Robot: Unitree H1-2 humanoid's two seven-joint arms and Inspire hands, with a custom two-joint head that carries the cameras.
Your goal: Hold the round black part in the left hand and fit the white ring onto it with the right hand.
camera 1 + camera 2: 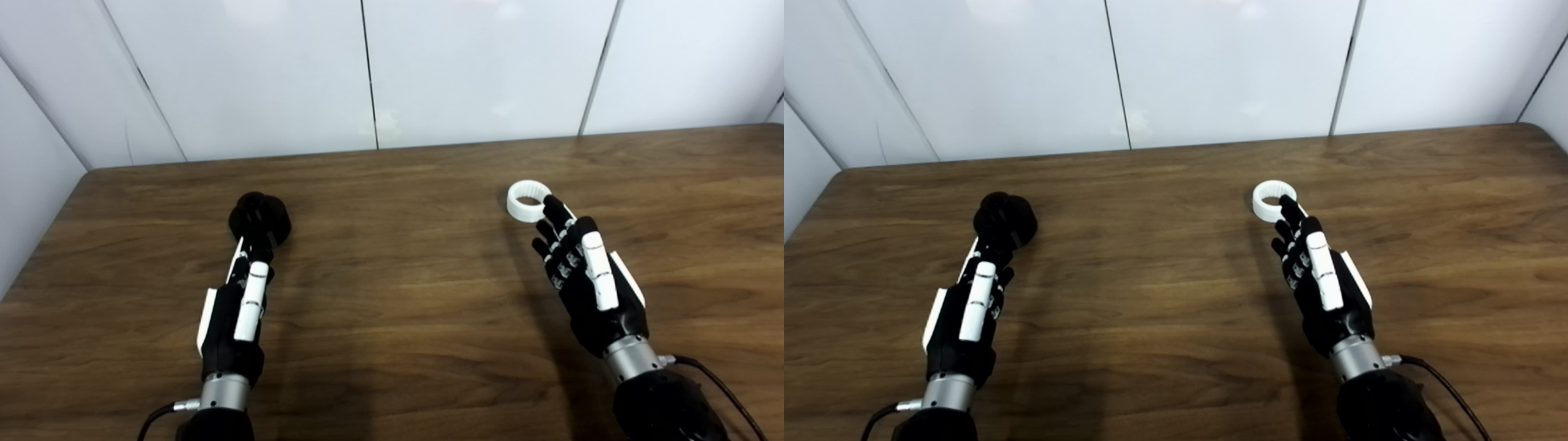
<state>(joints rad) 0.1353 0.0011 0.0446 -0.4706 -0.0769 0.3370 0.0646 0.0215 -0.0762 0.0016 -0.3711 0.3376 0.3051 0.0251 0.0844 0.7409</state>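
**Two hands, two parts, one bench**

Your left hand (236, 306) reaches forward low over the wooden bench (398, 294), edge-on to the cameras, fingers stretched straight ahead. Its fingertips overlap the near side of the round black part (260, 218); you cannot tell from either view whether they touch or grip it.

Your right hand (588, 282) also reaches forward, tilted a little leftward, palm turned inward, fingers apart and lightly curled, holding nothing. Its foremost fingertip meets the near right rim of the white ring (527, 200); contact cannot be confirmed.

Round black part: dark, squat, lumpy-looking, sitting on the bench left of centre; surface detail is too dark to read.

White ring: thick-walled, plain white, lying flat with its opening upward, right of centre, well apart from the black part.
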